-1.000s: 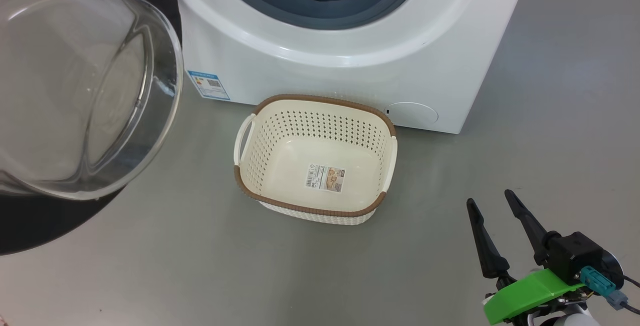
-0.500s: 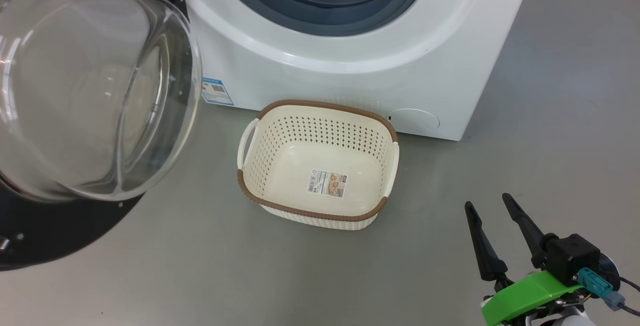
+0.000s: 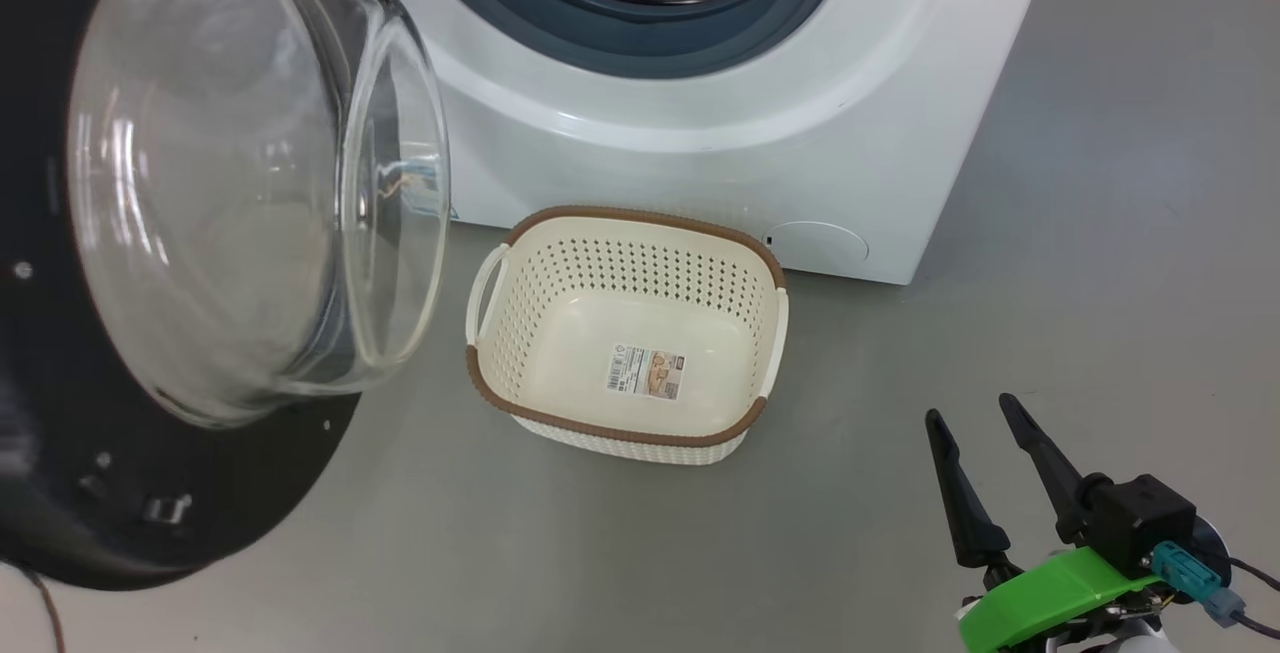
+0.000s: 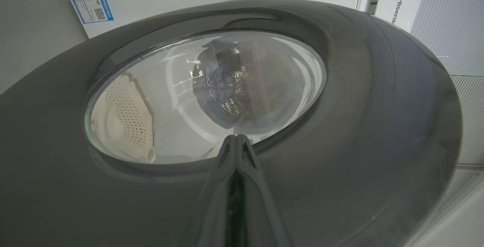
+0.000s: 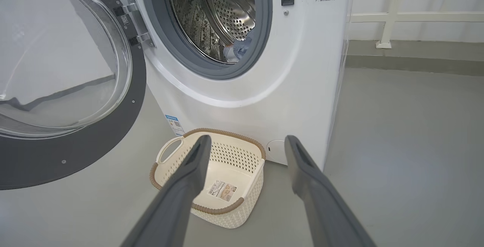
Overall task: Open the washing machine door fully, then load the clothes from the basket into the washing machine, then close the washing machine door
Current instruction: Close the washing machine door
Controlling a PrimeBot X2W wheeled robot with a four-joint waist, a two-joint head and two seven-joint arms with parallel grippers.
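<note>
Door (image 3: 200, 513) swung nearer basket (image 3: 620, 218) | grey floor (image 3: 1100, 233) | left jaws together, right jaws apart

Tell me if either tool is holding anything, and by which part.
Nothing is held. The right tool is open and empty; the left tool is shut, tips at the washing machine door, gripping nothing.
</note>
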